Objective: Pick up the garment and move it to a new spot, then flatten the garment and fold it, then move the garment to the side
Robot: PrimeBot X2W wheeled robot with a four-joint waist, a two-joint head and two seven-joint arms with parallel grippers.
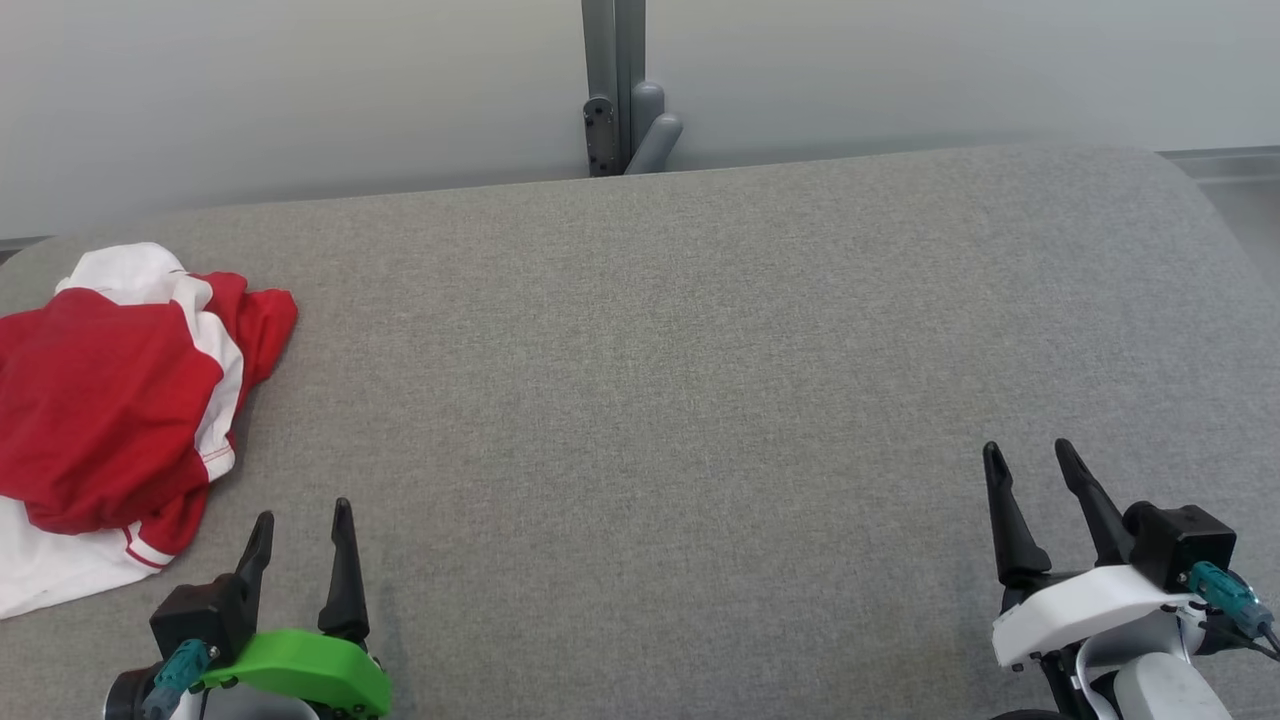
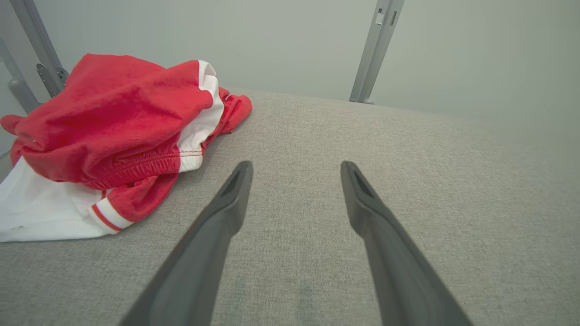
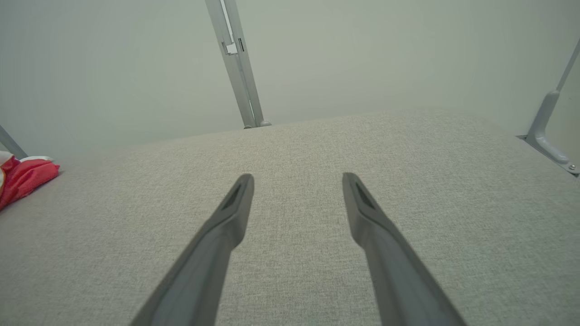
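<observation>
Item one, the garment [image 1: 110,400]: we record a red and white piece, crumpled in a heap on the grey padded surface [image 1: 660,400] at its left end, with white cloth running off the head view's left edge.

Item two, the left gripper [image 1: 303,510]: green-shelled, at the lower left, with its two dark fingers spread wide and nothing between them. We place the garment just to its left and a little ahead. The striped cuff lies near the left finger but apart from it. In the left wrist view the heap sits left of the fingers.

Item three, the right gripper [image 1: 1027,446]: white-shelled, at the lower right, fingers likewise spread wide, well apart from the garment. Its wrist view catches a corner of red at the far left.

Item four, a grey metal post [image 1: 612,90]: it stands behind the surface's far edge.
</observation>
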